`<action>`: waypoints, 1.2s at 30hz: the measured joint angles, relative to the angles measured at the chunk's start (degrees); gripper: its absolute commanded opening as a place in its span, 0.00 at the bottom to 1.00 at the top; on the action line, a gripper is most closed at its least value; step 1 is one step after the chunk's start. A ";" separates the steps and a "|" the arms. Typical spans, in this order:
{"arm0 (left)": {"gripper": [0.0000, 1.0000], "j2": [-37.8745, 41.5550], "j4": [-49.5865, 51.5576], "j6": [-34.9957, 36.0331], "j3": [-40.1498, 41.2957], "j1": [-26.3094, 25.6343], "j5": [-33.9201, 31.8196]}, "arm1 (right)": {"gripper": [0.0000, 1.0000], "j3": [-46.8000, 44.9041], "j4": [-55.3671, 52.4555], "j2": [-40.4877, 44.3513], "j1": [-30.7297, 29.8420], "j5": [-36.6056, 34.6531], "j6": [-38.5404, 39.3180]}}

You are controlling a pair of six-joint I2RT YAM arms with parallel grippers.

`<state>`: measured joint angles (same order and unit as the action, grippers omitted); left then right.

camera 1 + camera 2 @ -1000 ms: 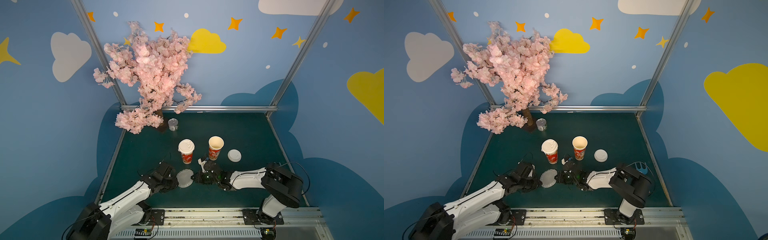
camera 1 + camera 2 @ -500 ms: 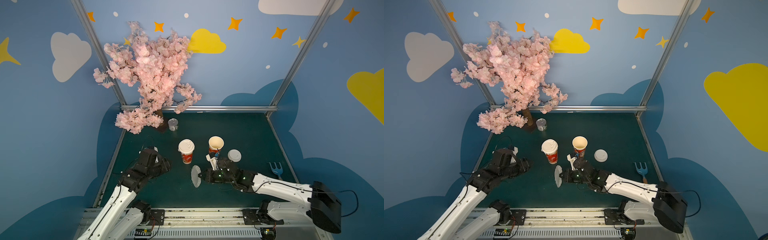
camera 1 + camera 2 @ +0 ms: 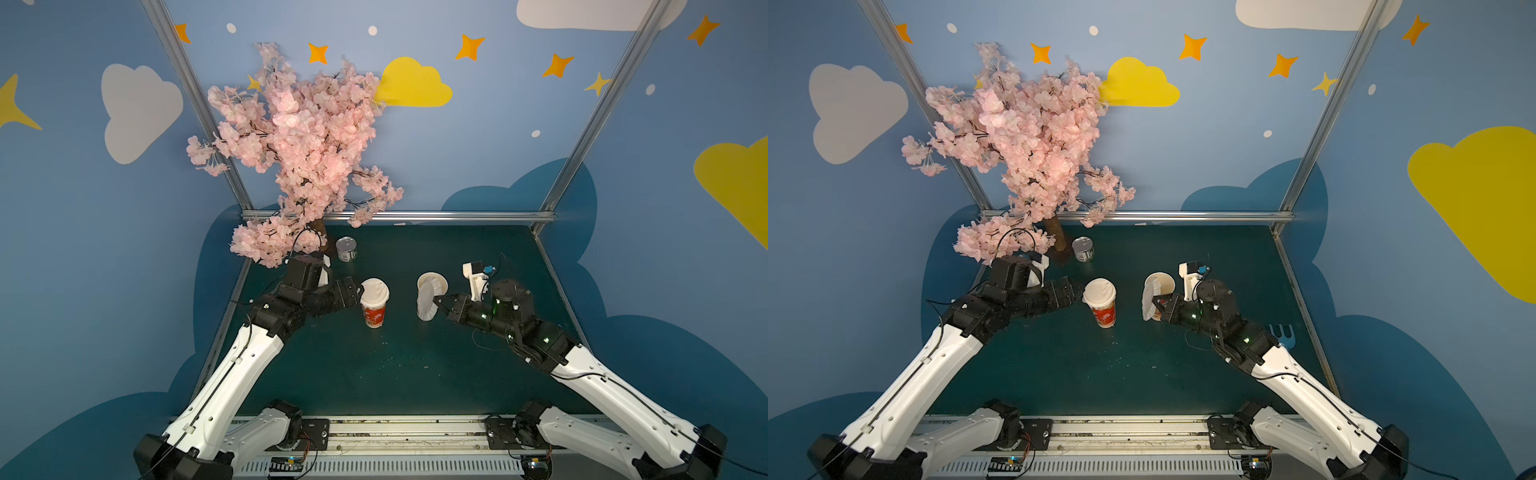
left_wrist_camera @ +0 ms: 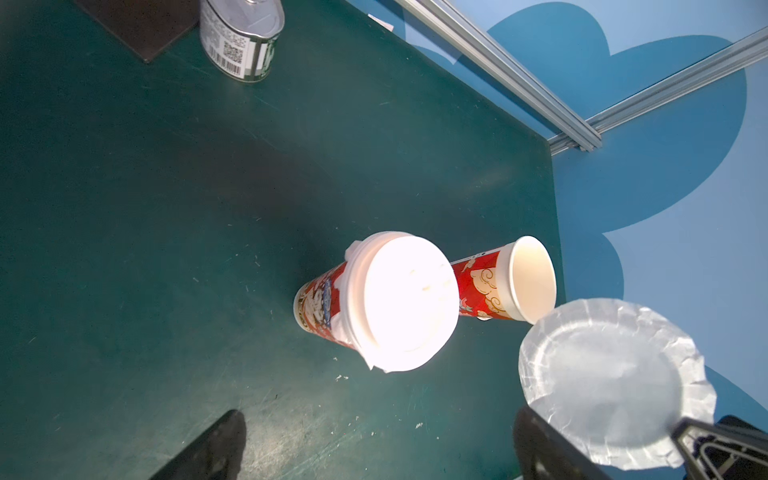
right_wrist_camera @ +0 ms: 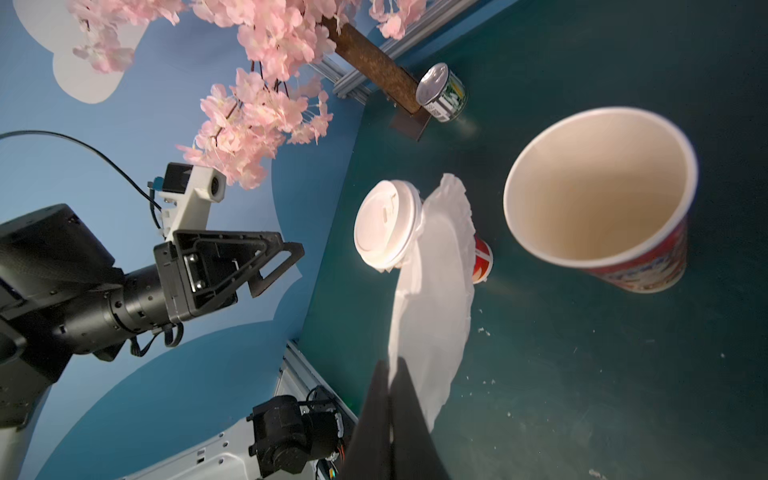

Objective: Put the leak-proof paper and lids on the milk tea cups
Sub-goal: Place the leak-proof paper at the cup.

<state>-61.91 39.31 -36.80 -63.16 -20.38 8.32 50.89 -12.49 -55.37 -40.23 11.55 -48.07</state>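
Two red-and-white milk tea cups stand mid-table. One cup point(image 3: 374, 312) point(image 3: 1104, 313) point(image 4: 318, 305) wears a white lid point(image 4: 405, 303), with crinkled paper edges point(image 4: 352, 252) showing beneath it. The other cup point(image 3: 437, 281) point(image 3: 1166, 281) point(image 5: 602, 195) is uncovered. My right gripper point(image 3: 437, 300) point(image 3: 1156, 301) point(image 5: 390, 374) is shut on the rim of a leak-proof paper point(image 3: 425, 301) point(image 3: 1148, 300) point(image 5: 436, 291) point(image 4: 602, 374), held on edge in the air beside the uncovered cup. My left gripper point(image 3: 354, 291) point(image 3: 1077, 291) point(image 4: 380, 449) is open and empty, beside the lidded cup.
A silver tin can point(image 3: 347, 248) point(image 3: 1083, 248) stands at the back by the pink blossom tree's trunk point(image 3: 1055, 235). A blue fork point(image 3: 1283, 334) lies right of my right arm. Aluminium frame rails point(image 3: 415, 216) border the green table.
The left gripper opened, let go of the paper and rose back to beside the lidded cup. The right gripper lifted the paper off the front of the table up to the uncovered cup.
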 measured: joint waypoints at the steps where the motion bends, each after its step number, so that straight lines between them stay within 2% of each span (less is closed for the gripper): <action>1: 1.00 -0.61 -0.37 0.17 -0.37 0.00 0.35 | 0.00 0.87 0.17 -1.09 1.33 1.33 0.39; 6: 1.00 -3.43 -2.47 0.50 -1.84 0.02 1.73 | 0.00 3.89 2.08 -7.52 7.63 7.78 1.22; 11: 1.00 -5.42 -3.72 0.61 -3.21 0.02 2.67 | 0.00 5.11 5.01 -13.42 11.30 12.76 0.68; 19: 1.00 -6.40 -4.26 1.07 -3.54 0.02 2.71 | 0.00 5.11 6.27 -16.72 15.50 20.24 -1.14; 26: 1.00 -6.45 -4.26 1.55 -3.58 0.04 2.73 | 0.00 6.82 8.20 -17.33 15.30 26.21 -1.60; 36: 1.00 -6.45 -4.26 1.64 -3.58 0.13 2.73 | 0.00 10.23 11.32 -19.21 13.16 28.33 -2.27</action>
<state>-68.36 35.05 -35.16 -66.74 -20.25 11.05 61.12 -1.17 -74.59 -27.07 39.88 -50.35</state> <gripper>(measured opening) 0.999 0.043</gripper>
